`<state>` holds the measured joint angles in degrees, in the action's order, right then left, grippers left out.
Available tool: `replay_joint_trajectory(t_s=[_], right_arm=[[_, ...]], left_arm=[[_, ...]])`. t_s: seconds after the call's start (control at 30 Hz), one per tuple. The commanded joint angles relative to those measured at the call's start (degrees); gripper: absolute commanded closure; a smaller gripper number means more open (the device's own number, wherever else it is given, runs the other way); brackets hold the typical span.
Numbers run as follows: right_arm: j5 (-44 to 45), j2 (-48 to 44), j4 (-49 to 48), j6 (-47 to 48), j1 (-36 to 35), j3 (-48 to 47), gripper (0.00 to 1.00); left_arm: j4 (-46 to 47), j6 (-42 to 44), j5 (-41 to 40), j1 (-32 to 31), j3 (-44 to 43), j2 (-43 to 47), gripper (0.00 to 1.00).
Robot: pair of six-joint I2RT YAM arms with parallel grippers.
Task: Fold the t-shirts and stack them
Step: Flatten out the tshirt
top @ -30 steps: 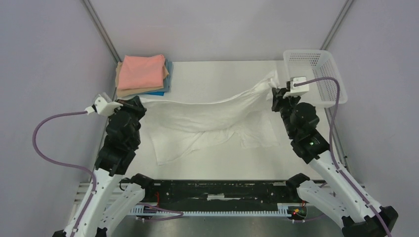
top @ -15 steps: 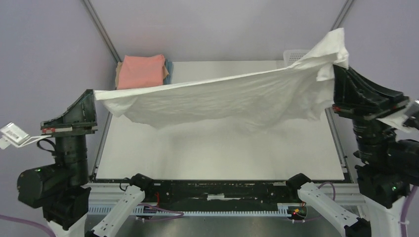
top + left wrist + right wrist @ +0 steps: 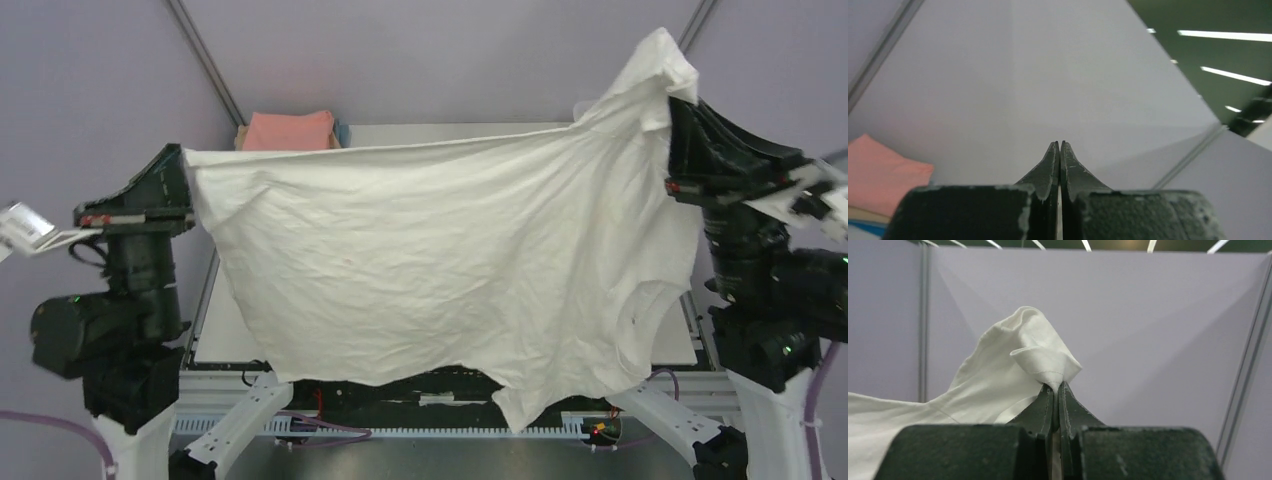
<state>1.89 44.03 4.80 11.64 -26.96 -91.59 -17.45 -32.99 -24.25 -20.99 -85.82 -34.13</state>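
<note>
White t-shirt aloft, long axis left-right, one top corner pinched in left claw, other in right claw.

I see only strips of the white counter: one at the far edge, and one at each side near me. Grey walls stand around it, with a metal pole in each far corner. In the left wrist view, long ceiling lights shine above the wall.

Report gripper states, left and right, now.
Left gripper: shut on a corner of the thin wrinkly white cloth t-shirt.
Right gripper: shut on the same t-shirt.
</note>
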Motion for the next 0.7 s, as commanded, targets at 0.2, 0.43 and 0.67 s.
replay_joint_trajectory(t_s=[0.2, 0.43, 0.67], right_arm=[[29.47, 17.65, -26.56, 6.72, 0.7, 31.32, 0.97], [18.92, 41.86, -37.83, -6.0, 5.8, 41.27, 0.7], [13.08, 52.05, -28.65, -8.48, 6.91, 33.48, 0.02]], left_arm=[[10.63, 5.72, -30.77, 1.97, 17.39, -29.94, 0.98], [-0.26, -7.11, -15.43, 12.42, 14.18, -61.5, 0.4], [-5.43, -6.22, -10.8, 12.64, 9.13, -68.56, 0.22]])
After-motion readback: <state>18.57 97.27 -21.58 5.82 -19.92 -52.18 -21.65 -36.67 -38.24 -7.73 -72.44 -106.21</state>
